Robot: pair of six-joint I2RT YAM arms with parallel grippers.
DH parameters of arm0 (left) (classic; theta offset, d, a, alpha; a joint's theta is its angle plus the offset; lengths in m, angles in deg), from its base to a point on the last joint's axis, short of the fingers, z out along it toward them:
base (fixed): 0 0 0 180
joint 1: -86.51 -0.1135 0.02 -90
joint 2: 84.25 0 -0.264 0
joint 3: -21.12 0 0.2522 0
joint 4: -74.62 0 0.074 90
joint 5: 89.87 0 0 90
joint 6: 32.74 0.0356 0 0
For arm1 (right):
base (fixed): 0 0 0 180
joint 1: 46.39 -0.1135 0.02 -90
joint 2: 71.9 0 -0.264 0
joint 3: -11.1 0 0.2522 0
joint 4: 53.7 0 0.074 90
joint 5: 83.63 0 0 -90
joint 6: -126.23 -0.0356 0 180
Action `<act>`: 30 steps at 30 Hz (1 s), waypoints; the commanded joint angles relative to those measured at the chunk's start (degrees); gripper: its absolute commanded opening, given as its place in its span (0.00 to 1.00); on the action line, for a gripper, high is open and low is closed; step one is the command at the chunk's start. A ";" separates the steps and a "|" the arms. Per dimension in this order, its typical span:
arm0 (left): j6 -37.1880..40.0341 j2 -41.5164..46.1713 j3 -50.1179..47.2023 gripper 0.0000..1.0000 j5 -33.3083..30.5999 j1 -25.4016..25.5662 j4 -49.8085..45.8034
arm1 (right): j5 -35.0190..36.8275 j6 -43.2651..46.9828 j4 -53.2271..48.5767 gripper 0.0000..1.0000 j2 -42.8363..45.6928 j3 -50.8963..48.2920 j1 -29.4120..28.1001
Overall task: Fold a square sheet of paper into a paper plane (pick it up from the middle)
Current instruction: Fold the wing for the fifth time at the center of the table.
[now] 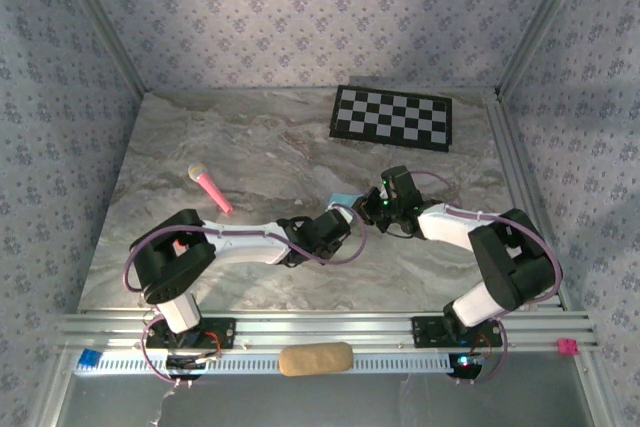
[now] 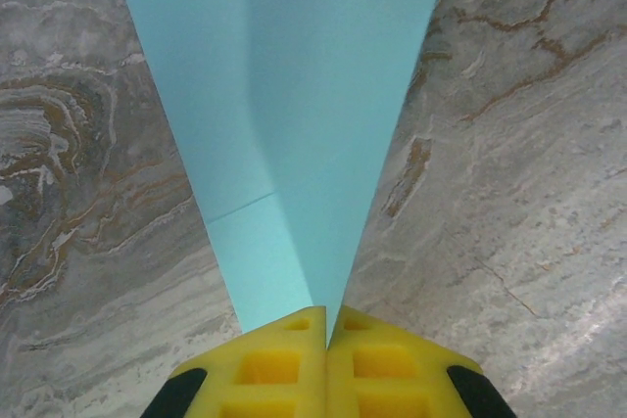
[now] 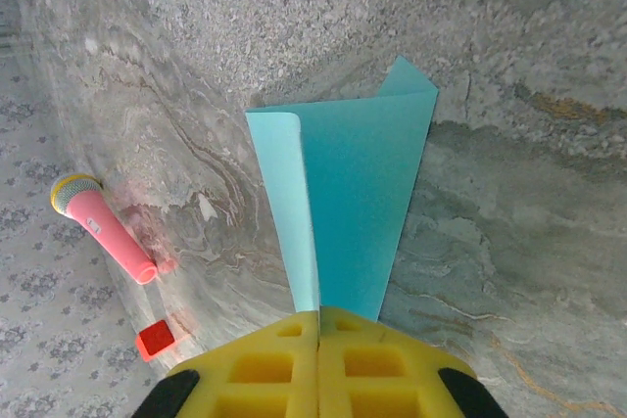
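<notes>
At the table [image 1: 250, 147] centre, the creased blue paper [image 1: 343, 198] is pinched at its narrow end.
It is clamped by the left gripper [image 2: 325, 325] and right gripper [image 3: 318, 318]; it could be torn by uneven pulling.

- Table [image 1: 250, 137]: grey marble-patterned top.
- Checkerboard mat [image 1: 392, 117]: black and white, flat at the far right of the table.
- Toy microphone [image 1: 211, 188]: pink handle, yellow head, lying left of centre.
- Tan oblong pad [image 1: 315, 358]: on the near rail.
- Blue clip [image 1: 90, 358] and magenta clip [image 1: 568, 346]: at the rail's left and right ends.
- Walls [image 1: 300, 7]: floral wallpaper.
</notes>
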 commanded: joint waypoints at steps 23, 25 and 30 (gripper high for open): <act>-14.74 -0.96 -2.11 0.00 40.30 -14.68 11.35 | 6.55 8.96 -18.45 0.54 26.57 -7.26 7.21; -15.36 -1.68 -2.10 0.00 41.16 -15.00 12.00 | 6.13 8.54 -17.64 0.54 27.11 -8.13 7.06; -17.03 -3.73 -2.35 0.00 42.97 -15.51 13.59 | 6.05 8.58 -16.88 0.53 27.44 -8.99 6.07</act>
